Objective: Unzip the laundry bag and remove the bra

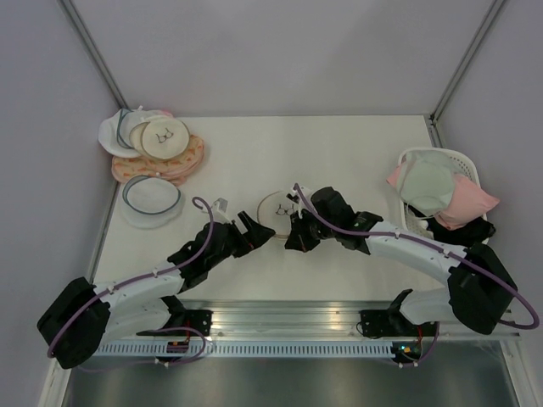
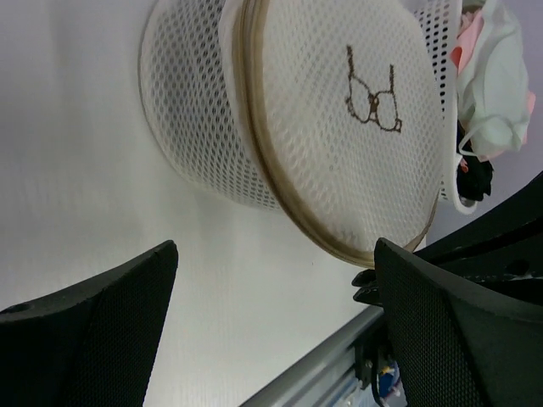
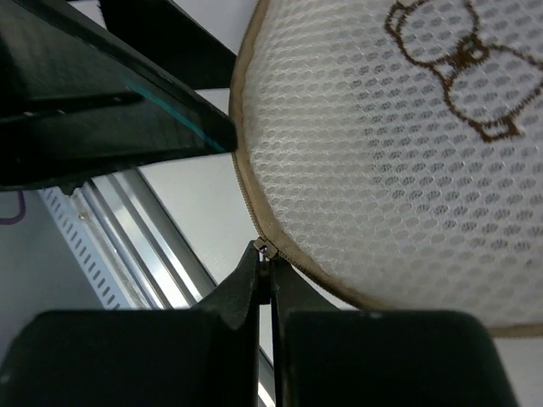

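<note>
The laundry bag (image 1: 276, 209), a round cream mesh pouch with a tan zipper rim and a bra outline, lies mid-table between my grippers. In the left wrist view the pouch (image 2: 339, 144) is tipped up on its edge. My right gripper (image 3: 265, 257) is shut on the small metal zipper pull (image 3: 264, 248) at the pouch's (image 3: 382, 161) tan rim; from above it (image 1: 299, 240) is at the pouch's near right edge. My left gripper (image 1: 257, 231) is open and empty, just left of the pouch, its jaws (image 2: 276, 305) wide apart. No bra shows.
A pile of pink, white and cream pouches (image 1: 157, 146) and a flat white disc with a grey-blue rim (image 1: 151, 195) lie at the back left. A white basket (image 1: 433, 153) with pale green and pink garments (image 1: 441, 191) stands right. A metal rail (image 1: 280, 315) runs along the near edge.
</note>
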`<state>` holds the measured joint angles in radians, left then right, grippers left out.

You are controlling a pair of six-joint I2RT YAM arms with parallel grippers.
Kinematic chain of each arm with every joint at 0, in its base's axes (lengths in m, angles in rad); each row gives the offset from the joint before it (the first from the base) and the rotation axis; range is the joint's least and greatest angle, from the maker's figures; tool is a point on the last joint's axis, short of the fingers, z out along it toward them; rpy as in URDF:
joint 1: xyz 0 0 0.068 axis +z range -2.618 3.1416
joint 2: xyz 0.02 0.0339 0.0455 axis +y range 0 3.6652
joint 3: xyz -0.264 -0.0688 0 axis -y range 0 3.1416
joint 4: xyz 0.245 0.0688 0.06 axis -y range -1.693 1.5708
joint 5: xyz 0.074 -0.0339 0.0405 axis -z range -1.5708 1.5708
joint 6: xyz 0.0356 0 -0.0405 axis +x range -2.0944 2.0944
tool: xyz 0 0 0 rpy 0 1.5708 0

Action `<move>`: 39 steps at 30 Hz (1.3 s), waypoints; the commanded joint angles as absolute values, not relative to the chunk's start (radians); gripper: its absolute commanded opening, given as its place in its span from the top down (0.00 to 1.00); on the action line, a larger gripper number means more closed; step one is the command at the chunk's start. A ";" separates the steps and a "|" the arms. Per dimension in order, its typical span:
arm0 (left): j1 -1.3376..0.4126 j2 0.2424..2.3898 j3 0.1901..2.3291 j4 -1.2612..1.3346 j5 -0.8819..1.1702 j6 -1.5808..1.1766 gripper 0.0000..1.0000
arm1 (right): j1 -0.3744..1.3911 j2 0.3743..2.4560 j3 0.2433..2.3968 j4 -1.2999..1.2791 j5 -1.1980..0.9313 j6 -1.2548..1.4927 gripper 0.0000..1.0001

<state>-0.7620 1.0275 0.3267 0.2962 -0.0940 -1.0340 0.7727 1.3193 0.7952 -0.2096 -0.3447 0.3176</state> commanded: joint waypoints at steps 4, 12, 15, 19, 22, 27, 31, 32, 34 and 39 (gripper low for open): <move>-0.793 1.022 0.245 0.503 -0.081 -1.233 0.00 | 0.827 1.374 0.841 -0.101 -0.471 0.305 1.00; -0.808 1.005 0.233 0.586 -0.147 -1.244 0.16 | 0.870 1.422 0.848 -0.084 -0.466 0.304 1.00; -0.810 1.035 0.212 0.646 -0.120 -1.246 0.43 | 0.876 1.427 0.853 -0.080 -0.460 0.307 1.00; -0.810 1.060 0.204 0.677 -0.084 -1.252 0.79 | 0.879 1.424 0.856 -0.087 -0.446 0.307 1.00; -0.810 1.049 0.204 0.629 -0.095 -1.247 0.98 | 0.880 1.424 0.861 -0.118 -0.425 0.293 1.00; -0.808 0.973 0.196 0.528 -0.143 -1.206 0.98 | 0.885 1.437 0.874 -0.279 -0.269 0.247 1.00; -0.805 0.882 0.193 0.448 -0.182 -1.155 0.98 | 0.887 1.476 0.865 -0.429 -0.091 0.247 0.99; -0.807 0.871 0.196 0.413 -0.184 -1.137 0.98 | 0.885 1.483 0.861 -0.437 -0.024 0.258 1.00; -0.805 0.862 0.198 0.397 -0.173 -1.118 0.98 | 0.874 1.491 0.857 -0.446 0.035 0.271 1.00; -0.798 0.906 0.238 0.361 -0.092 -1.026 0.98 | 0.821 1.532 0.920 -0.480 0.202 0.314 1.00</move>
